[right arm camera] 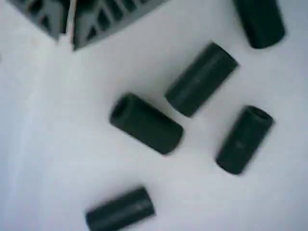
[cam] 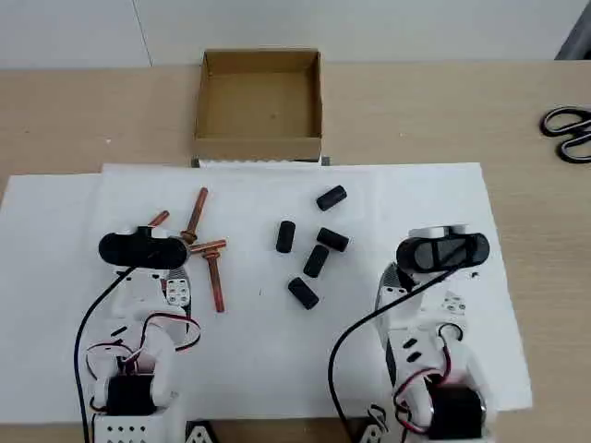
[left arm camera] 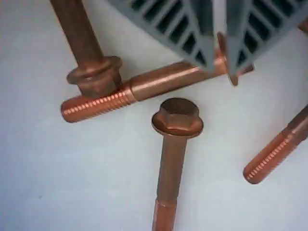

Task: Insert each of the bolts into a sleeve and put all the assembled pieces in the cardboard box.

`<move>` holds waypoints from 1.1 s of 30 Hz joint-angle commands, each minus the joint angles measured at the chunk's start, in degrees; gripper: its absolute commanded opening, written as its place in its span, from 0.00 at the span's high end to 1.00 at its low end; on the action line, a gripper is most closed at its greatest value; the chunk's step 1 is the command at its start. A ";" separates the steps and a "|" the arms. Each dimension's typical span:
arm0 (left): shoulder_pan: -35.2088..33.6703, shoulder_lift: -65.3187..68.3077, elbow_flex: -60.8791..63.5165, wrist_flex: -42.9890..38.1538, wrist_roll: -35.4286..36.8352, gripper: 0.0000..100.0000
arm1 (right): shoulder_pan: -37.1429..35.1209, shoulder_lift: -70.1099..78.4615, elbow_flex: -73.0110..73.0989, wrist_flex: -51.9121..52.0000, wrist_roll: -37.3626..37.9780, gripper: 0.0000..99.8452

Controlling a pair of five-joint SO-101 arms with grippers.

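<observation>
Several copper bolts (cam: 218, 280) lie on the white sheet at the left, and several black sleeves (cam: 316, 261) lie loose near the middle. The empty cardboard box (cam: 261, 138) stands at the back centre. My left arm (cam: 143, 247) hovers over the bolts. In its wrist view, the left gripper (left arm camera: 221, 67) is shut just above the head end of a bolt (left arm camera: 144, 87) lying flat, with a hex-headed bolt (left arm camera: 177, 118) close by. My right arm (cam: 441, 251) stands right of the sleeves. The right gripper (right arm camera: 68, 36) is shut, apart from the nearest sleeve (right arm camera: 147, 123).
A white paper sheet (cam: 416, 189) covers the work area on the wooden table. Black-handled scissors (cam: 568, 134) lie at the far right edge. Bare sheet lies between the bolts and the sleeves and in front of both groups.
</observation>
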 commanded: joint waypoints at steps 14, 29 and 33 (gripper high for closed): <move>0.00 -0.44 -0.22 0.00 0.26 0.99 | 1.10 29.85 -30.77 15.16 1.41 1.00; 3.69 -0.44 -0.22 0.18 0.00 0.99 | 3.74 62.37 -50.90 28.79 4.22 0.99; 4.48 -0.44 -1.19 2.64 -1.41 0.99 | 3.74 65.27 -53.19 28.97 14.77 0.99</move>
